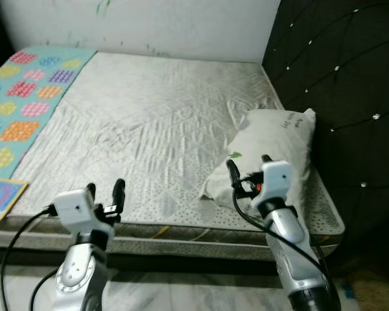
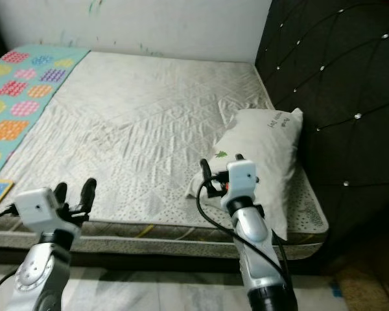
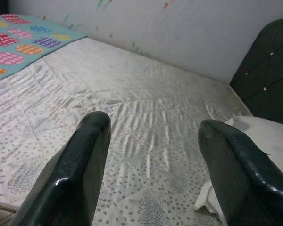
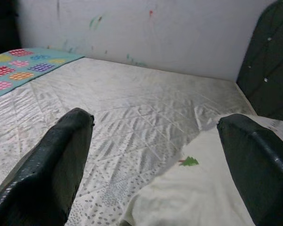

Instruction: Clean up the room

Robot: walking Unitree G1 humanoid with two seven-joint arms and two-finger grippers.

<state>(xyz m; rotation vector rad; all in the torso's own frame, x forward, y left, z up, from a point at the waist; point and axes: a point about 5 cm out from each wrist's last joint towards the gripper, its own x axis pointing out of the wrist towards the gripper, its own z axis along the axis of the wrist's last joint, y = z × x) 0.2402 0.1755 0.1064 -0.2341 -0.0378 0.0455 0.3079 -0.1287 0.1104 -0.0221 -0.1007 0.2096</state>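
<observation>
Both grippers hover at the mattress's (image 1: 155, 129) near edge, left gripper (image 1: 107, 194) and right gripper (image 1: 246, 170) each spread wide, holding nothing. Just beyond the right one, a white pillow (image 1: 279, 146) with a small green tree print lies flat beside the black tufted headboard (image 1: 350, 84). A patchwork blanket (image 1: 26, 97) lies far left.

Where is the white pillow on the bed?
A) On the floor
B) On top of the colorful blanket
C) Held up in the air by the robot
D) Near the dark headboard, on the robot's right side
D. The white pillow lies on the mattress beside the dark headboard, in front of the right gripper, whose jaws are open.
</observation>
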